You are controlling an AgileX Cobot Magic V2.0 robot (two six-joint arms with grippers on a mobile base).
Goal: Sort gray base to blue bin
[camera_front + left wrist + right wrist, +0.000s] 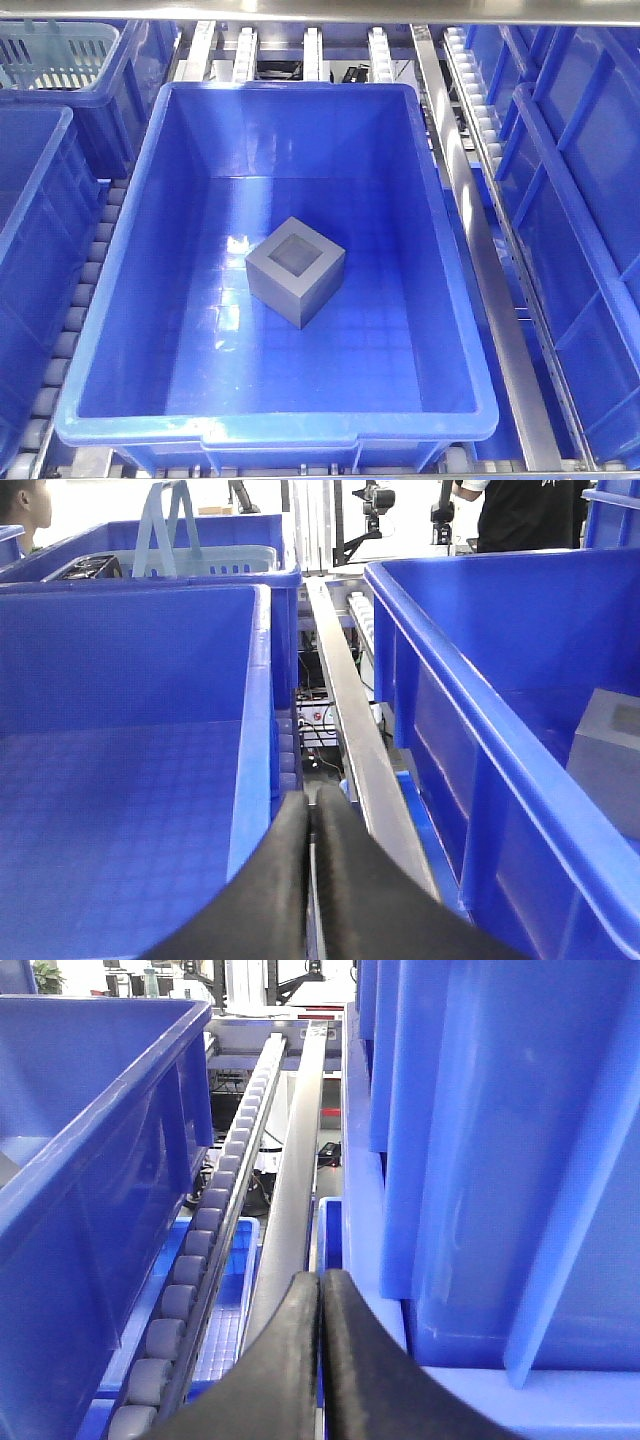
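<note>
Clenched empty, both black grippers, left point(312, 825) and right point(320, 1295), hang outside the bright-blue plastic bin point(300, 425), whose floor holds the matte gray recessed block point(295, 270) between them; both grippers are still.

Bright, even overhead light; white glare streaks the blue bin point(455, 300) along its floor and near rim; the gray base point(296, 270) casts a soft shadow; wrist views blown out at their top edges, nearest fingers point(270, 900) blurred.
</note>
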